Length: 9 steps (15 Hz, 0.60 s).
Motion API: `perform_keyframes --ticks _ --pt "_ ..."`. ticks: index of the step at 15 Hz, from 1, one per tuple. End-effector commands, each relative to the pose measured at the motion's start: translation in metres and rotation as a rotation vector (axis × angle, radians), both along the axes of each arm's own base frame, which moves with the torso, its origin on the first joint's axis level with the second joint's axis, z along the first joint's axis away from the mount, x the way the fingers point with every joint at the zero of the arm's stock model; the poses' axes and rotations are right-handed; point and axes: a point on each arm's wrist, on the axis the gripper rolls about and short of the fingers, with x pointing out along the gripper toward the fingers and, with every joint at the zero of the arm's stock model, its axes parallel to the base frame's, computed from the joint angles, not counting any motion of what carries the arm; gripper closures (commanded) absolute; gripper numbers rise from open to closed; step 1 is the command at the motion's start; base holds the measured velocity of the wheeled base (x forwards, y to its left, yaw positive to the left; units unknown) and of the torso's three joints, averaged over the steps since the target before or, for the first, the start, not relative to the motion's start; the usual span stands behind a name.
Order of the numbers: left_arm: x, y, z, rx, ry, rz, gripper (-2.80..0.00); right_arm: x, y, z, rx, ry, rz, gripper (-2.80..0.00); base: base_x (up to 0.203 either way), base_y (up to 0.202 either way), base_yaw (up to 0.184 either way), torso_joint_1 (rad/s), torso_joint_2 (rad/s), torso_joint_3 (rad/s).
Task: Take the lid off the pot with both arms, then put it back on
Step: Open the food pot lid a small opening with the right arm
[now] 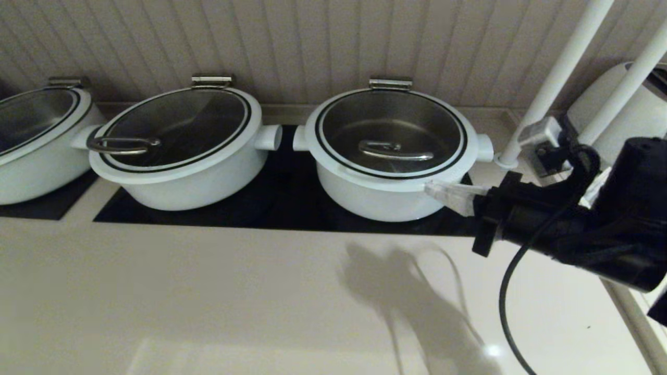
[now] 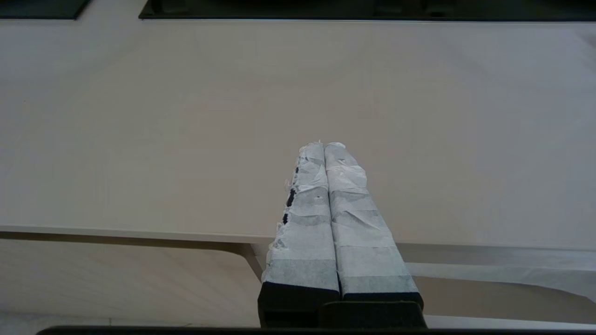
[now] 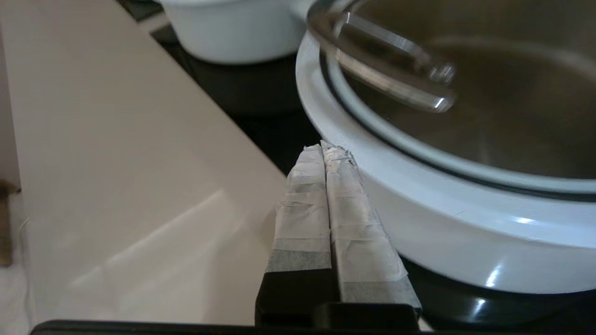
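Head view: on the pale desk, the pot sits in the black strip, the lid seated on it, nothing visible inside. The right tool, fingers pressed together and empty, touches the rim's near-right edge, lid lying beyond it. The left tool, likewise closed and empty, hovers over bare desk.

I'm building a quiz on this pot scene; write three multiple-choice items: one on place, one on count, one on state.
1. Where is the right pincer?
A. at the pot's front rim
B. on the lid's handle
C. over the leftmost pot

2. How many white pots show in the head view?
A. one
B. three
C. five

3. The left pincer is:
A. wide open
B. shut on a lid
C. shut, empty

Answers: 1 A, tips meet the rim; 2 B, three in a row; 3 C, fingers pressed together over bare counter.
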Motion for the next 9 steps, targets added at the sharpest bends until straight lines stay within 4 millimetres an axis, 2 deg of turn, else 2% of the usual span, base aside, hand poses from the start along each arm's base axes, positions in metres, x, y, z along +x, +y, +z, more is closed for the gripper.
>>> perform_keyframes --ticks 1,6,9 --pt "0.0 0.0 0.0 0.0 -0.001 0.002 0.0 0.009 0.006 -0.01 -0.015 0.025 0.004 0.0 0.0 0.0 0.0 0.0 0.0 0.0" --pt "0.0 0.0 0.0 0.0 -0.001 0.0 0.0 0.036 0.02 0.002 0.013 -0.024 -0.059 0.0 0.0 0.0 0.0 0.0 0.0 0.0" --pt "0.0 0.0 0.0 0.0 -0.001 0.0 0.0 0.043 0.022 -0.001 0.013 -0.018 -0.079 0.0 0.0 0.0 0.0 0.0 0.0 0.0"
